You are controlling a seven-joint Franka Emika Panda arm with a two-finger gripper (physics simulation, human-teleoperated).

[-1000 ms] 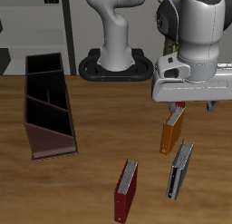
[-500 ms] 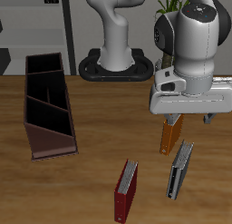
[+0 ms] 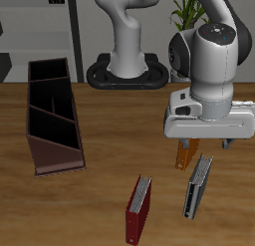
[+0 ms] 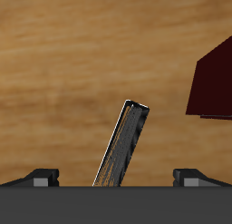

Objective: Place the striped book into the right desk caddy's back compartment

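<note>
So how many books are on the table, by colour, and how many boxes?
Striped book: 1
Dark-red books: 2, one hidden by the end effector
Orange book: 1, partly hidden by the end effector
Desk caddy: 1
Total: 5

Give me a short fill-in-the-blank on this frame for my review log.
1. The gripper hangs above the ___ book.
2. The right desk caddy holds ___ books.
3. The book nearest the table's front edge is dark ___.

Missing words: striped; no; red
</note>
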